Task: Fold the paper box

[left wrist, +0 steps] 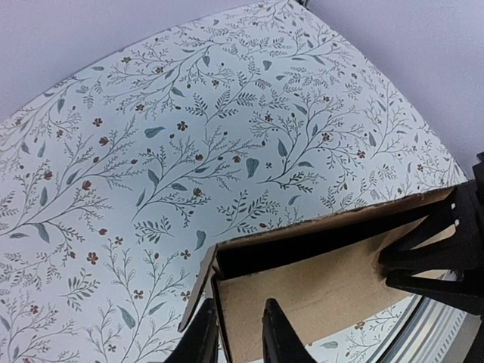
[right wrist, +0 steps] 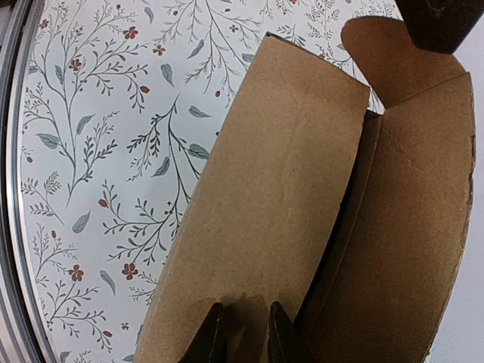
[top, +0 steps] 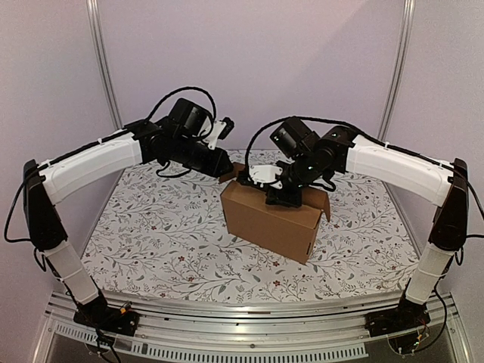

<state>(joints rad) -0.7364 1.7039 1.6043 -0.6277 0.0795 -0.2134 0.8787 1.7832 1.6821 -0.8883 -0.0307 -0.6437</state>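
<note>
paper box (top: 268,223) stands on the floral table cover (top: 151,227), and the cover shows on every side of it. The box is partly formed. Its long front wall is up and its top is open along the back; the left wrist view shows a dark interior.

An end flap (top: 324,204) hangs down at the box's right end. In the right wrist view the flap (right wrist: 393,60) has a rounded outline and shows past the box's top panel.

left gripper (top: 227,172) is at the box's back-left corner, about rim height. In the left wrist view the gripper (left wrist: 238,336) has its jaws close together with a narrow gap. The box wall (left wrist: 302,302) fills that gap. A small flap (left wrist: 198,291) sticks out from the corner just beside the left-hand finger. Can't tell if the jaws are actually clamped on cardboard or just against it.

right gripper (top: 278,195) is on the box's top, near the back edge and roughly mid-length. In the right wrist view the gripper (right wrist: 243,340) also has its jaws nearly together, with a thin gap. Both fingers lie over the face of the box's top panel (right wrist: 280,212), and there is shadow between them. Can't tell if it is pinching or only pressing.

In the left wrist view the right gripper (left wrist: 439,249) shows as black fingers over the box rim, further along the box.
</note>
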